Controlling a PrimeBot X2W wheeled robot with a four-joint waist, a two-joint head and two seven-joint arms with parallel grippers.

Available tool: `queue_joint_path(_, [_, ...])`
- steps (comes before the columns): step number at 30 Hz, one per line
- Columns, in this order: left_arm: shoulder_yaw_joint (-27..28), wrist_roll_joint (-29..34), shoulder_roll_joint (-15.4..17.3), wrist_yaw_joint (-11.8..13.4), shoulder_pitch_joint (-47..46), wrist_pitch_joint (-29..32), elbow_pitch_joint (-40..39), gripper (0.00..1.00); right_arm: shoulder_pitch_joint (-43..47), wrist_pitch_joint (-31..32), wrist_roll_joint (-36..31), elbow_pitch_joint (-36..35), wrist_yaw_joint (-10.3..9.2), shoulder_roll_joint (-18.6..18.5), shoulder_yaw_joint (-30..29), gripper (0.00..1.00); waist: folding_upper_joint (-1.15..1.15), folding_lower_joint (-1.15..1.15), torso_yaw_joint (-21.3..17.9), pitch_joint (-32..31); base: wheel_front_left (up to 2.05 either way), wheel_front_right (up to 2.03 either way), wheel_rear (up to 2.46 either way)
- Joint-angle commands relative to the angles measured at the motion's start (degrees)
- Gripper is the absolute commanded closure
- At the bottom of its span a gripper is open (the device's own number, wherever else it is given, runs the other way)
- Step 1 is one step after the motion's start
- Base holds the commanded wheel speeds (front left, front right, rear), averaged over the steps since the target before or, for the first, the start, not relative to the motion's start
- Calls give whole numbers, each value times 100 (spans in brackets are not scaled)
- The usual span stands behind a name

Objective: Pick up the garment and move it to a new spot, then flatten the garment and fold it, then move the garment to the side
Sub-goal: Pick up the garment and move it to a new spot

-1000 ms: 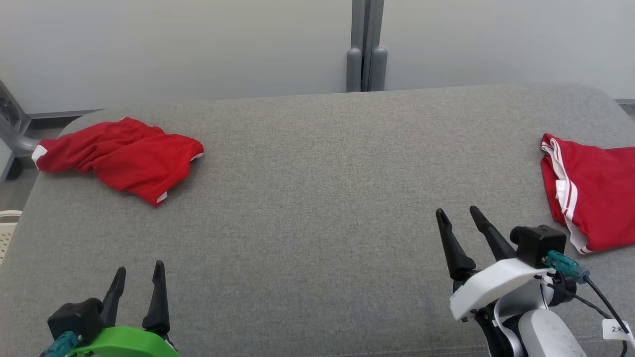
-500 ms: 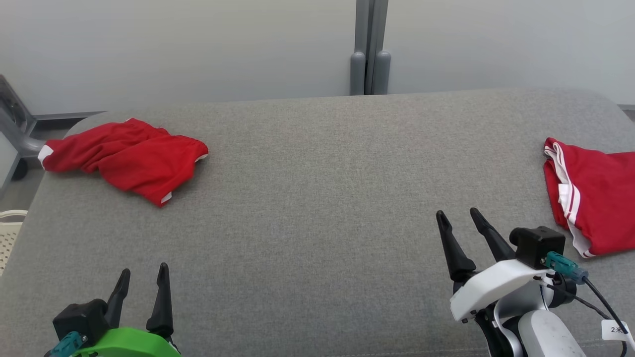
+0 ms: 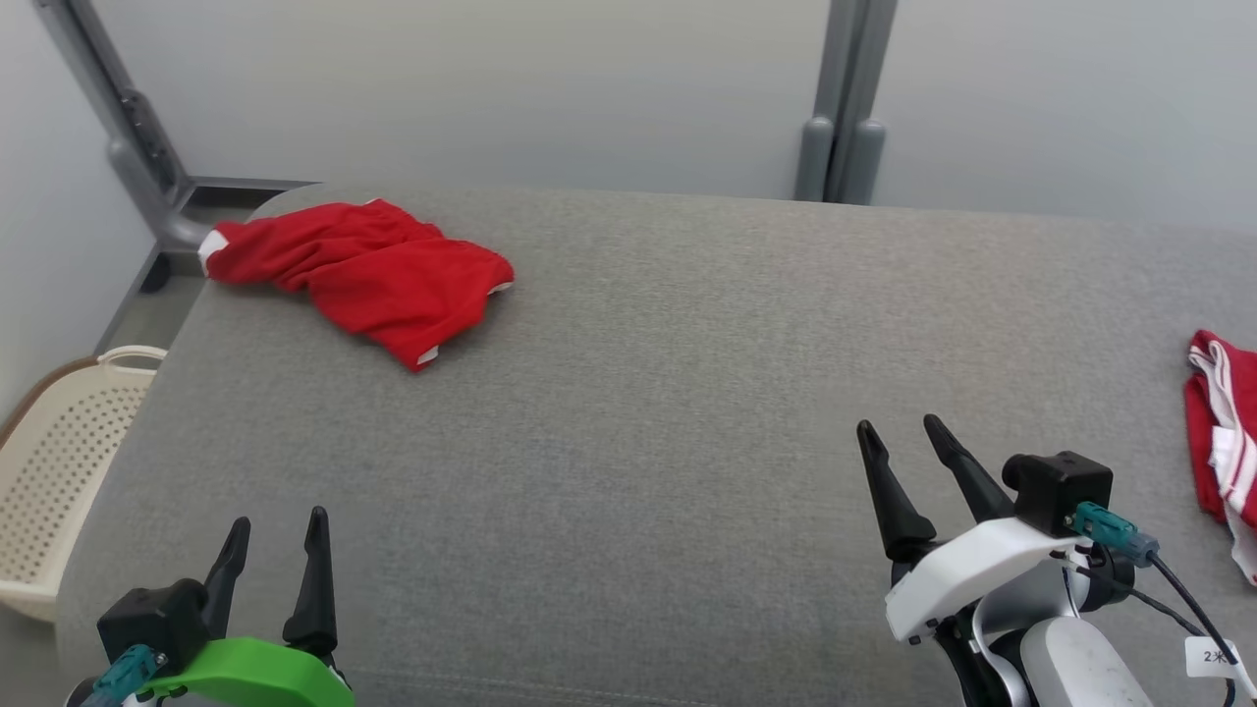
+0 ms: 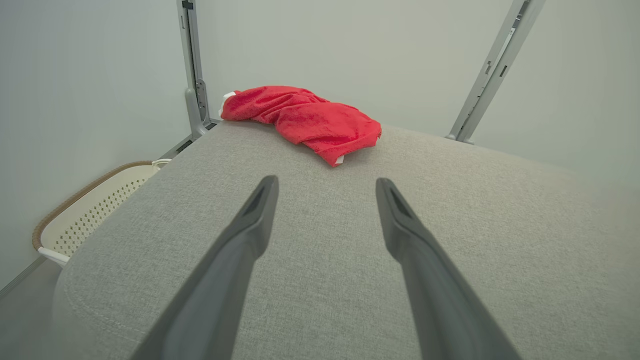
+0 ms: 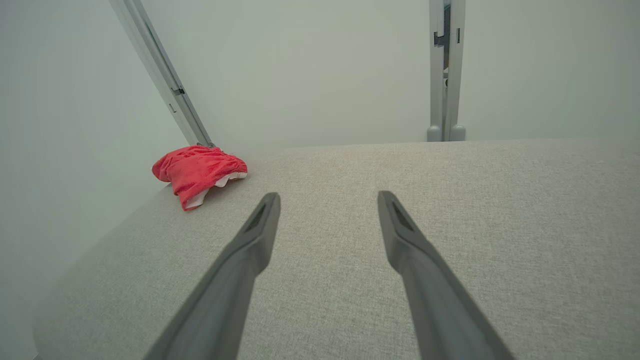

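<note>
A crumpled red garment [image 3: 363, 275] with white trim lies at the far left corner of the grey padded table [image 3: 648, 393]. My left gripper [image 3: 278, 535] hovers open near the front left edge, well short of the garment. The left wrist view has the garment [image 4: 305, 120] straight ahead, beyond the open and empty left gripper [image 4: 325, 182]. At the front right my right gripper [image 3: 899, 432] is open and empty too. In the right wrist view the garment [image 5: 200, 172] sits far off to the left of the spread right gripper [image 5: 327, 197].
A second red garment with white stripes [image 3: 1218, 442] lies at the table's right edge. A cream perforated basket [image 3: 59, 471] stands on the floor beside the table's left side, and the left wrist view catches that basket [image 4: 90, 210] too. Grey posts [image 3: 845, 98] stand behind the table.
The head camera has turned left, so the whole picture has shifted right and the basket has come into view. Neither garment has moved on the table, but both grippers have moved a little sideways.
</note>
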Motion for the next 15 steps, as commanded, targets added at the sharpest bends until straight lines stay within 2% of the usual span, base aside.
queue_joint_path(1, [24, 1, 37, 37, 29, -12, -41, 0, -9, -23, 34, -10, -1, -8, 16, 0, 0, 0, 475, -2, 0, 0, 0])
queue_joint_path(8, [18, -12, 89, 90, 93, 42, -186, 0, -15, -67, 83, 43, -1, -9, 16, 0, 0, 0, 1069, 34, 0, 0, 0])
queue_joint_path(15, [21, -23, 130, 136, 101, 81, -269, 0, -80, -97, 88, 84, -1, -10, 30, 0, 0, 0, 1281, 69, 0, 0, 0])
